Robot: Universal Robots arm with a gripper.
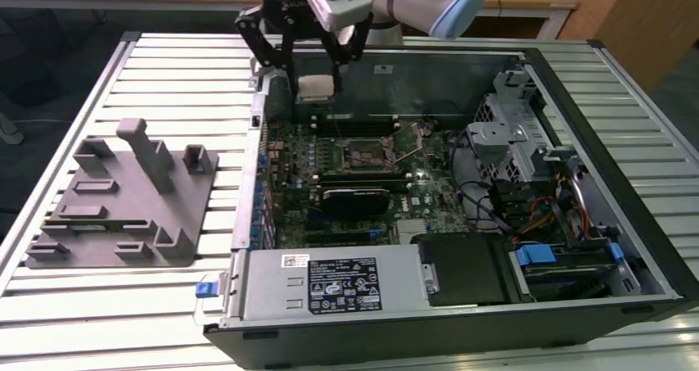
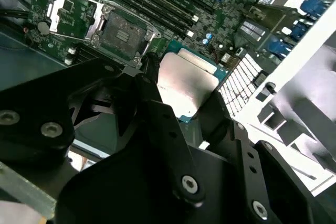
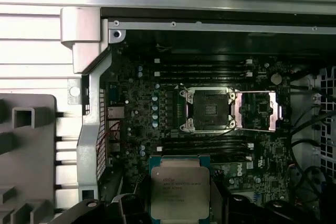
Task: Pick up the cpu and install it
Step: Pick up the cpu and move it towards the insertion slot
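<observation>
The cpu (image 1: pixel 316 87) is a small square chip with a pale silver top, held in the air above the far corner of the open computer case on the exterior view's left. My gripper (image 1: pixel 313 78) is shut on it, with one black finger on each of two opposite edges. In both wrist views the cpu (image 2: pixel 184 83) (image 3: pixel 179 186) sits between the fingers (image 2: pixel 153 100) (image 3: pixel 227 207), metal top toward the first wrist camera. The black square socket (image 3: pixel 209 109) (image 2: pixel 122 32) (image 1: pixel 364 152) on the motherboard is bare, its metal load plate (image 3: pixel 256 110) (image 2: pixel 70 11) swung open beside it. The chip hangs apart from the socket.
A grey moulded fixture (image 1: pixel 120 199) lies on the slatted table at the exterior view's left. Inside the case (image 1: pixel 568 68) are a power supply (image 1: pixel 327 285) at the near side, a metal drive cage (image 1: pixel 513 125) with cables at the exterior view's right, and memory slots (image 3: pixel 210 72) flanking the socket.
</observation>
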